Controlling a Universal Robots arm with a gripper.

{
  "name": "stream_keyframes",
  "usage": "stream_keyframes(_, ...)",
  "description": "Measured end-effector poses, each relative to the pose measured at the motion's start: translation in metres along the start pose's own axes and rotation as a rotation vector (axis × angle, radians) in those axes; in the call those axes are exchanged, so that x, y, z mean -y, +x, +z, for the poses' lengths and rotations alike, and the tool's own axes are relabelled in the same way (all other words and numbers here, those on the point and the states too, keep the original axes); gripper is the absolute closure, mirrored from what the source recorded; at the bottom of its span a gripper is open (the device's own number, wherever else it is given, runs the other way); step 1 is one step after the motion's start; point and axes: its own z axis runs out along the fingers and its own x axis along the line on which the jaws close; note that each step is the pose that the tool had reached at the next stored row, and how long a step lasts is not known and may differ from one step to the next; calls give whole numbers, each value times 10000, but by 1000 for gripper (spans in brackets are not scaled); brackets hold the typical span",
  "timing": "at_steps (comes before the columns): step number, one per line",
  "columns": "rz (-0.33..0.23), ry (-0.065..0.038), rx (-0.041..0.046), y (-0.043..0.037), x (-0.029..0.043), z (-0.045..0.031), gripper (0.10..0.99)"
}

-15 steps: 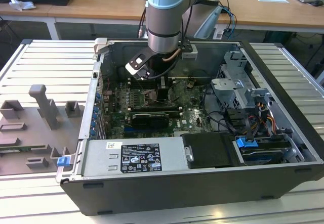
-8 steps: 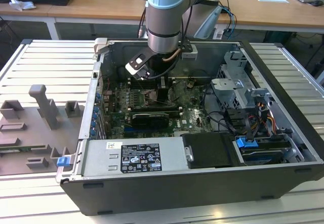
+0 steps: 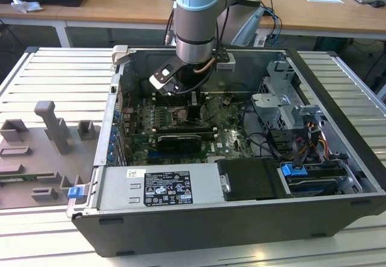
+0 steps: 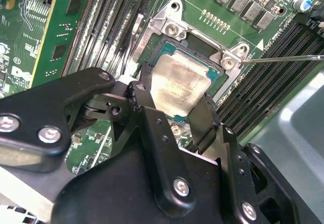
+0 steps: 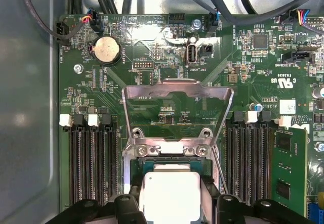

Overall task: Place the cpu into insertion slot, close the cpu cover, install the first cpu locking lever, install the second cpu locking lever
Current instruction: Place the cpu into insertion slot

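Cpu (image 4: 179,80): pale metal face up, sitting between the two black fingers (image 4: 205,118) of the claw (image 5: 171,193). The fingers are narrow, pressed to opposite edges of the chip, so the claw grips the cpu.

Chip is directly over the insertion slot (image 4: 197,49). Dark socket floor shows past the chip's far edge. Cannot tell whether the chip is fully seated or just above the contacts.

Cpu cover (image 5: 177,88): swung open, standing up from its hinge on the far side of the socket, away from the claw. Green board visible through its square window. Two silver screws at the hinge foot, just beside the socket.

A locking lever (image 4: 283,58): thin metal rod, free of the cover, reaching out from the socket corner over the memory slots (image 5: 93,163). These long black slots flank the socket on both sides.

Motherboard (image 5: 253,82): coin battery (image 5: 107,49) beyond the open cover, dark cables near the board's far edge.

Exterior view: arm (image 3: 196,20) reaches straight down into the open computer case (image 3: 181,231), which lies on its side on a slatted worktop (image 3: 54,237). Grey blocks (image 3: 51,125) stand on the worktop to the exterior view's left of the case.
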Motion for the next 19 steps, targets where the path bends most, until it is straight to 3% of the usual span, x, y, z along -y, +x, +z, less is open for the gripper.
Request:
stream_keyframes(3,0,-2,-1,0,0,1,541)
stream_keyframes(4,0,-1,-1,-1,0,0,478)
stream_keyframes(13,0,-1,-2,-1,-1,-65,490)
stream_keyframes(14,0,0,-1,-1,-1,-70,557)
stream_keyframes(16,0,-1,-2,-1,-1,-79,557)
stream_keyframes(17,0,-1,-2,-1,-1,-84,682)
stream_keyframes(19,0,-1,-2,-1,-1,-94,800)
